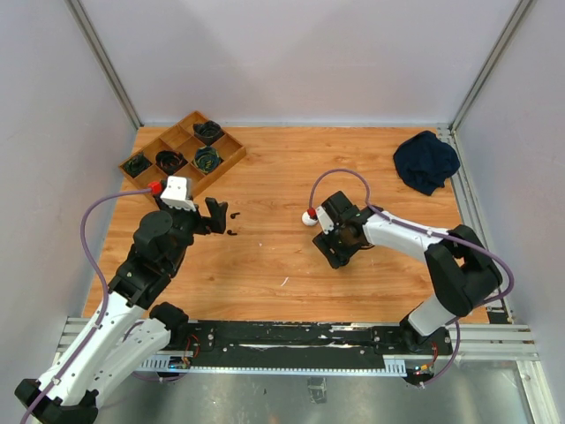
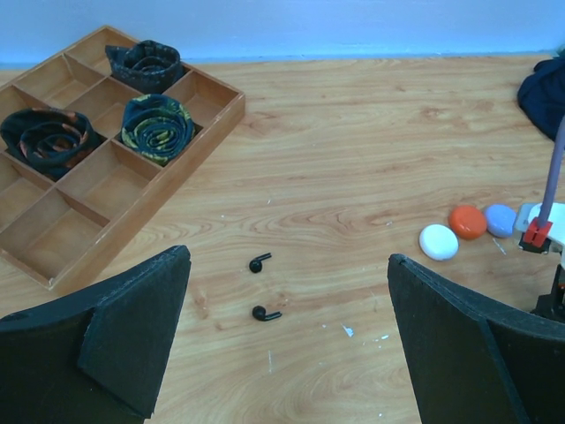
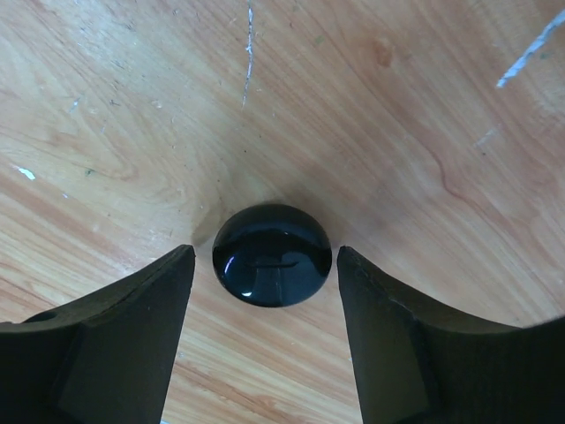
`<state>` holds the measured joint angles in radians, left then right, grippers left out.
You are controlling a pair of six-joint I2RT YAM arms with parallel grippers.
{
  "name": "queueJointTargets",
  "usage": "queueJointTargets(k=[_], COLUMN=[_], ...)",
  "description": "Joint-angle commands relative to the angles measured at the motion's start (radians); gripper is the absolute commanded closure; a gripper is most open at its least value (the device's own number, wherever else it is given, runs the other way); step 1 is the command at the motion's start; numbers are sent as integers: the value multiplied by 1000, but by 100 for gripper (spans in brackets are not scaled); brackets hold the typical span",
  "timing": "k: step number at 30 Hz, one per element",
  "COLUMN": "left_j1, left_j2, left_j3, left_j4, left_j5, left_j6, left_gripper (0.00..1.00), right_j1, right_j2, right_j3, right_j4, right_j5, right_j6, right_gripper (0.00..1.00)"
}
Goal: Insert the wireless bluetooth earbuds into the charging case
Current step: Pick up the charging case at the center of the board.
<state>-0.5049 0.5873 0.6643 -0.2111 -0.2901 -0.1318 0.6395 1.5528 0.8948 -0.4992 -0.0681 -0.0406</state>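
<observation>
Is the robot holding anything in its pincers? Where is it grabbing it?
Nothing is held. The left pincer is wide open and empty. The right pincer sits around the black round case, with a thin gap on each side.

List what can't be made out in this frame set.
Black case: in the top view, hidden under the right hand.
Earbuds: mere specks in the top view; shape unreadable.
Lavender case: top view, behind the right arm.
Cloth: cut off by the left wrist view's right edge.
</observation>
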Motion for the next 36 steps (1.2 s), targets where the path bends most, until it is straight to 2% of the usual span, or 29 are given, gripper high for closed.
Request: queueJointTargets(k=[1, 8, 12, 19, 25, 36], left_j1=[12, 12, 11, 11, 11, 3], left_j2=[-1, 11, 38, 79, 91, 176], left_j3=[-8, -11, -2, 28, -11, -164], left_j4=[35, 40, 41, 65, 139, 404], left_j5=[18, 46, 92, 294, 412, 599], left_j6=[0, -4, -21, -138, -278, -445], left_gripper=[1, 1, 1, 1, 2, 6], right_j1=[-14, -14, -12, 29, 102, 274], right_j2=[28, 17, -25, -157, -275, -374], right_j3=[4, -33, -46, -56, -52, -106], right_j4=[-12, -10, -1, 58, 187, 471], right_j5=[-26, -29, -26, 2, 35, 125], right_j6=[7, 48, 67, 111, 143, 100], right_gripper=[34, 41, 49, 55, 55, 57])
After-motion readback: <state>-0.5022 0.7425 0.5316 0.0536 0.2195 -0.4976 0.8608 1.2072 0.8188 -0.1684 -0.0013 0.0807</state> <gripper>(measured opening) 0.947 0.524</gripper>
